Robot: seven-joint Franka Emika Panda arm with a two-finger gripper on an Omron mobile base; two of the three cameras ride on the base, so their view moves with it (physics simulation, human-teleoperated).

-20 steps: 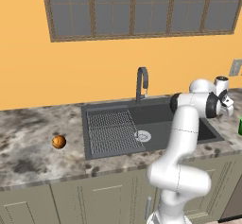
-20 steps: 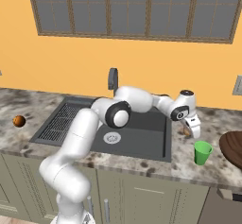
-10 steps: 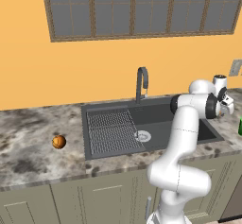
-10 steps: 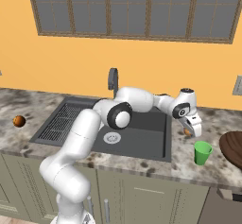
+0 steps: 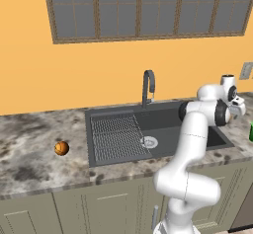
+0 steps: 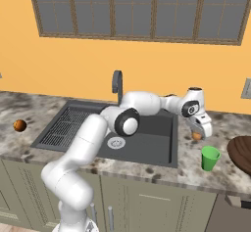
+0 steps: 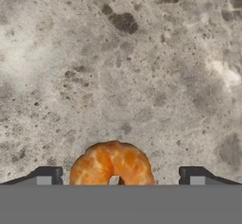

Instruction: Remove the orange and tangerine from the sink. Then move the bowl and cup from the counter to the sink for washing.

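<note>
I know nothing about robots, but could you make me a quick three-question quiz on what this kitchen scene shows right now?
1. True or false: the gripper is clamped tight on the orange fruit.
2. Which stands nearest that fruit on the counter? A) green cup B) faucet C) window
3. Fill in: the other fruit lies on the counter to the ___ of the sink.

Key: 1 false, its fingers stand apart on either side of the fruit; 2 A; 3 left.

Fruit [image 7: 112,165] on counter [image 7: 118,67], between tool [image 7: 118,176] tips.
</note>
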